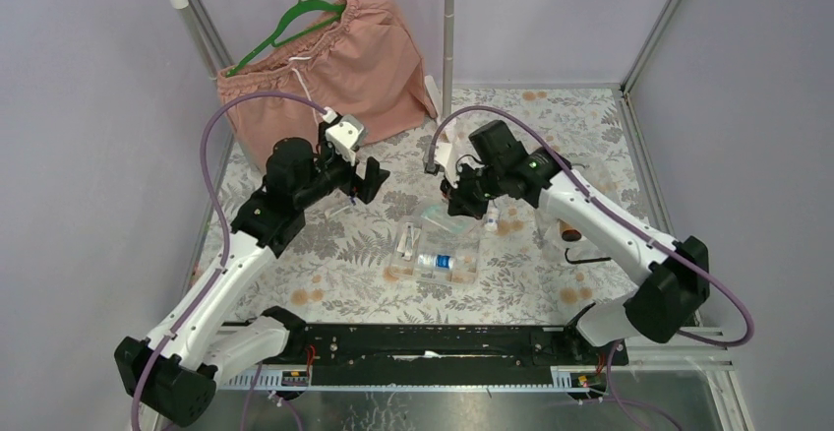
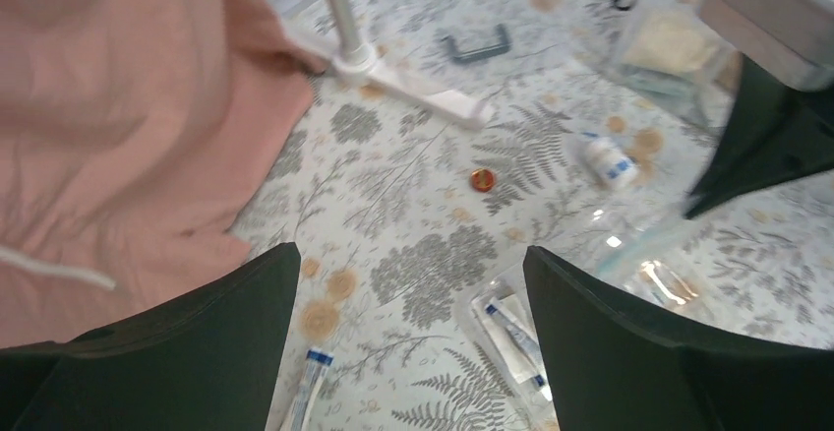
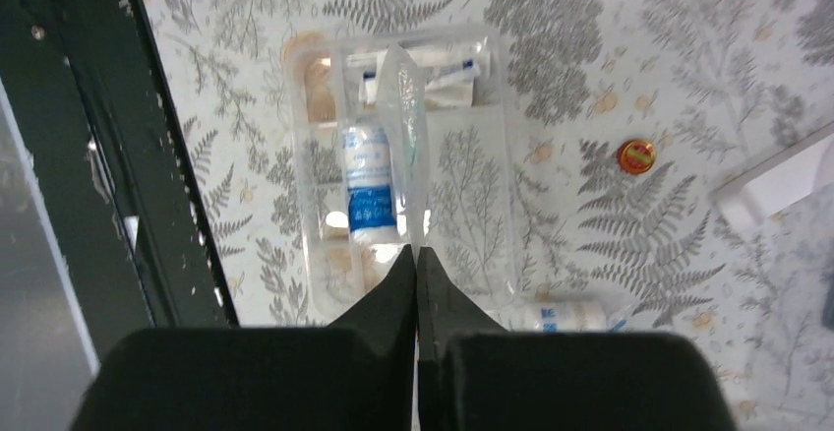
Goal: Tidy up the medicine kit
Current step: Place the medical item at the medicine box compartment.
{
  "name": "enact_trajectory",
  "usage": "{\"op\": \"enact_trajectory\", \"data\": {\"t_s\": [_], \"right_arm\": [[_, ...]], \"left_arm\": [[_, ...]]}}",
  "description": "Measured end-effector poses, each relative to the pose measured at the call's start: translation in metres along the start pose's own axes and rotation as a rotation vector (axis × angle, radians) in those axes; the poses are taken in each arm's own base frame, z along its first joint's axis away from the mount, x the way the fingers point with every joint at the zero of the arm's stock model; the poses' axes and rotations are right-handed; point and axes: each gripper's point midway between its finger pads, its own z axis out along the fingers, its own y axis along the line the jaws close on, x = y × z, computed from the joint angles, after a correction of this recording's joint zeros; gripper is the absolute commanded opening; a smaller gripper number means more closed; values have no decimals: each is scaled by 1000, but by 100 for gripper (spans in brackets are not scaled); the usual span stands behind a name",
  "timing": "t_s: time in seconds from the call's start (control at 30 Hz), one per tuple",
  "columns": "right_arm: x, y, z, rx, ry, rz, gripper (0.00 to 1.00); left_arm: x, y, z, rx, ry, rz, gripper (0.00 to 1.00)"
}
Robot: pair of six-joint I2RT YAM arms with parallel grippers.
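On your far left the pink shorts (image 1: 325, 67) hang on a green hanger (image 1: 295, 20) from the rail. Your left gripper (image 1: 372, 180) hangs just in front of them, above the fern-print table (image 1: 325, 274). Its jaws stand wide apart and hold nothing. In the left wrist view a white tube (image 2: 310, 392) with a blue band lies below the left finger, and flat sachets (image 2: 511, 328) with blue-and-white print lie by the right finger. Their lettering is too blurred to read. Beyond the fingertips lie an orange cap (image 2: 482, 179), a small white bottle (image 2: 610, 160) with a blue label, and the black U-shaped handle (image 2: 477, 45).

The clear box (image 1: 472, 254) sits open at the table's centre, to the right of that gripper and well apart from it. Inside it lies a bottle (image 3: 369, 190) with a blue-and-white label, no words legible, and sachets fill the left compartment.

Your right gripper (image 3: 416, 254) hovers directly over the box's far end with its jaws pressed together. A clear packet (image 3: 408, 126) hangs from the fingertips, above the box. Right of the box lies another small bottle (image 3: 561, 315), and farther right a brown bottle (image 1: 567, 229)
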Motion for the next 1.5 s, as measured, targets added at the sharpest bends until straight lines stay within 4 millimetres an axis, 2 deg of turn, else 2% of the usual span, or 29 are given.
{"op": "enact_trajectory", "data": {"t_s": [0.27,0.4,0.53,0.9,1.5], "right_arm": [[33,-3,11,-57,215,39,0],[47,-7,19,-56,295,48,1],[55,-5,28,-65,343,33,1],[62,-3,55,-115,408,-15,3],[82,-5,79,-170,465,-18,4]], "left_arm": [[33,55,-4,-267,41,-130,96],[47,70,-7,-340,47,-193,96],[56,72,-7,-358,61,-220,96],[63,73,-5,-365,60,-232,97],[65,73,-5,-365,63,-232,97]]}}
